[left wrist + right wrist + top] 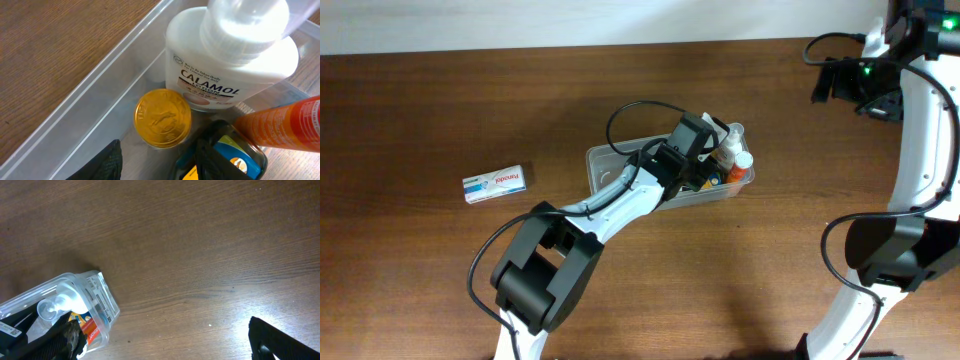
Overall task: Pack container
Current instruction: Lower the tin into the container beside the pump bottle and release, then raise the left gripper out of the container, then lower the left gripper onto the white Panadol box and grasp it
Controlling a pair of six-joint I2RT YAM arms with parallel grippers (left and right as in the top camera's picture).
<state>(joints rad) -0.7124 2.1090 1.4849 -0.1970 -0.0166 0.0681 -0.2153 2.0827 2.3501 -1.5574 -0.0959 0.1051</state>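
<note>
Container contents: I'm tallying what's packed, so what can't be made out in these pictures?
Overhead: the left arm covers much of the container; labels are too small to read.
Left wrist: the orange tube and the blue-yellow item are cut off by the frame edges.
Left wrist: the left pincer is cropped at the bottom edge, so a grip on the gold-capped jar is unclear.
</note>
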